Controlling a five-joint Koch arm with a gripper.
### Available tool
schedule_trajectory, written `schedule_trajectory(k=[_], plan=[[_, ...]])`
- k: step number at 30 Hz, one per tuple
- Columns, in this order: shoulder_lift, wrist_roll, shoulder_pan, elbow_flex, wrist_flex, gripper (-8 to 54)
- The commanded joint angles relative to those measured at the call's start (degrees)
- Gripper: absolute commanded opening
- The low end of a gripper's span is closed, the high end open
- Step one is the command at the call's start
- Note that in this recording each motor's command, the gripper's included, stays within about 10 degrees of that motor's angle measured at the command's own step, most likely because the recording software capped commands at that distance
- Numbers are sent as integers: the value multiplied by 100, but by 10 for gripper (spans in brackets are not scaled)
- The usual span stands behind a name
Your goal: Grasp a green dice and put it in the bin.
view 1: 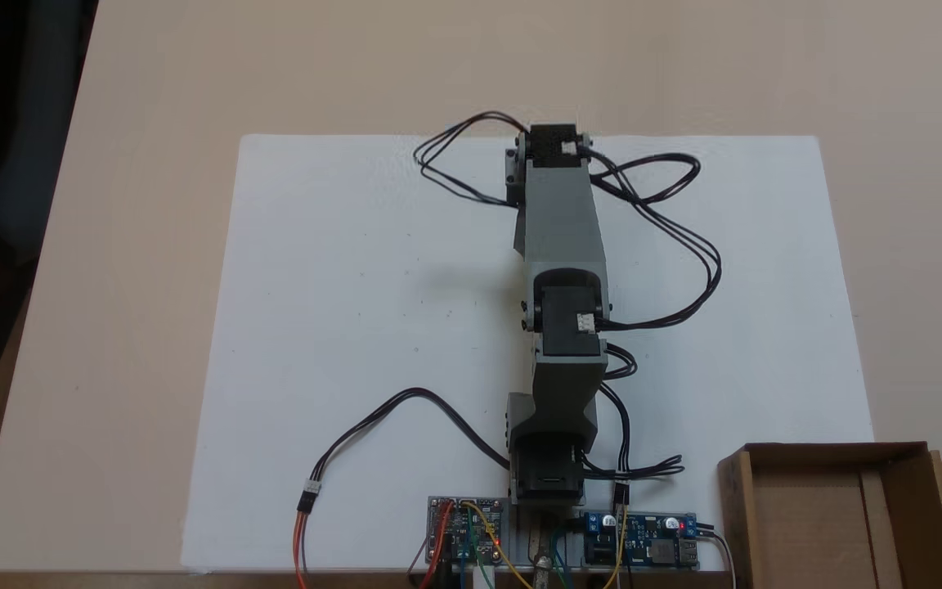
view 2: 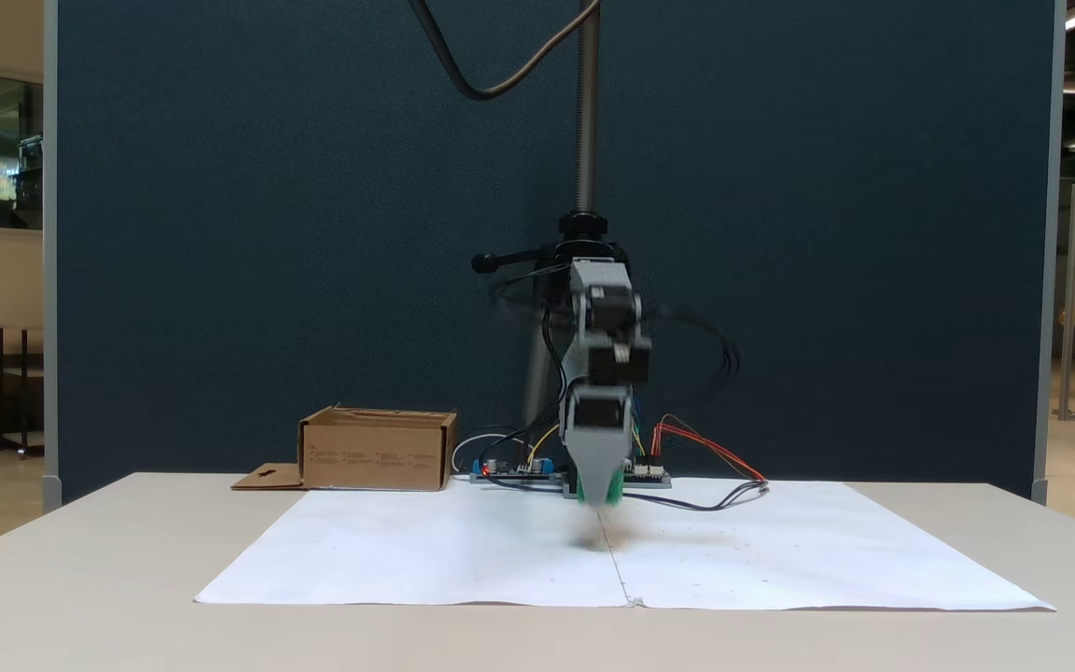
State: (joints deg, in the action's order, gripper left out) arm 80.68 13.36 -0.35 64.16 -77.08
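Seen from the table's front edge: grey arm (view 2: pixel 600 373) at centre, motion-blurred, pointing down over a white paper sheet (view 2: pixel 463 560). Gripper (view 2: pixel 605 495) low above the paper, a green smear at its tip, likely the green dice (view 2: pixel 612 488); jaws too blurred to read. Far left on the table, the bin (view 2: pixel 377 451), flap lying flat to its left. Circuit boards (view 2: pixel 509 469) and loose wires at the arm's base, dark blue partition (view 2: pixel 267 233) behind

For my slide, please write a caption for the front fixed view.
Koch arm's gripper, blurred, lifts a green dice above white paper; cardboard bin waits at left.
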Motion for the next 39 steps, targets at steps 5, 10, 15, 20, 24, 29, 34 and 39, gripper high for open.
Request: schedule_trajectory(k=[5,10,15,20,24,29,34,39], plan=[[237,316,79,-2039,-1538,118],[237,308,132,-2812,-2092,118],[237,79,615,-2812,-2083,118],[272,-703,2364,-2821,-1995,118],[272,-1222,3586,-2821,-1942,118],[281,-2327,5748,-2865,-1907,118],[272,-3076,7277,-3577,-1854,118],[272,-3630,8517,-3973,-1784,118]])
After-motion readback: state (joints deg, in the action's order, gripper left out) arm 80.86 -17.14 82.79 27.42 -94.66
